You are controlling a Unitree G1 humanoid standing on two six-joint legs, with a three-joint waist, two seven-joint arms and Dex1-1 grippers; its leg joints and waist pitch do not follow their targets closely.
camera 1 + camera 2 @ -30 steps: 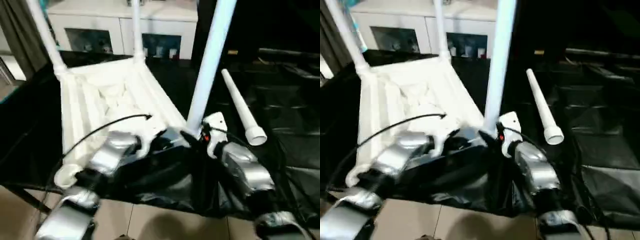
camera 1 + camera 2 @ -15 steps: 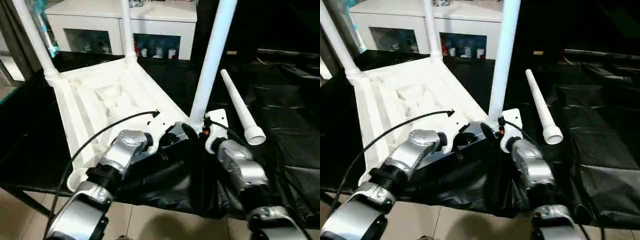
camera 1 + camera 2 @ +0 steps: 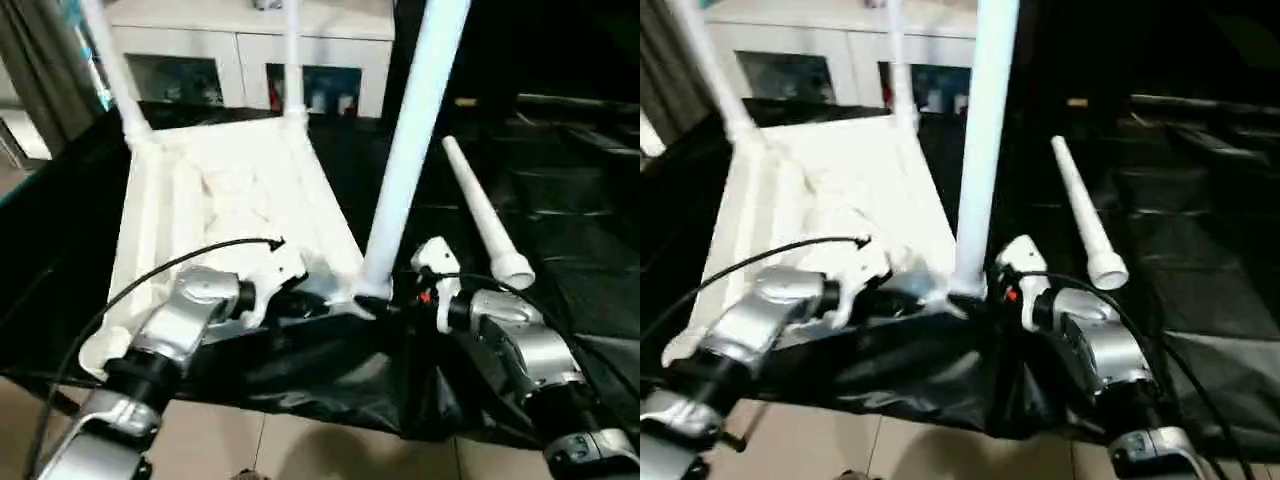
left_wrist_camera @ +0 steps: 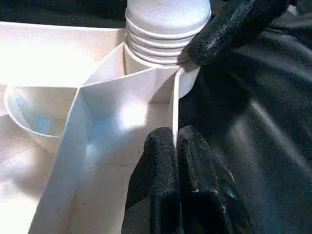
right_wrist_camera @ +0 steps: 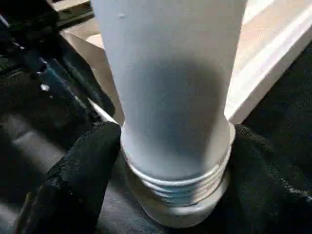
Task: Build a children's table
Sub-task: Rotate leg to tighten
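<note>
- The children's table [image 3: 215, 215] is seen lying upside down on the black-covered desk [image 3: 590, 200], three legs standing up from its corner sockets.
- The nearest leg [image 3: 405, 170] is seated in the near corner; its threaded base is seen in the right wrist view [image 5: 180, 185].
- A fourth, loose leg [image 3: 485, 215] lies on the desk just beside the table, on the robot's right.
- The right end effector [image 5: 170, 161] is held open around the leg's base; contact by its fingers [image 5: 80, 170] appears likely but is blurred.
- The left end effector [image 4: 176, 161] is closed, its fingers pinching the tabletop's thin rim beside that socket.
- A white cabinet [image 3: 250, 50] stands behind the desk.
</note>
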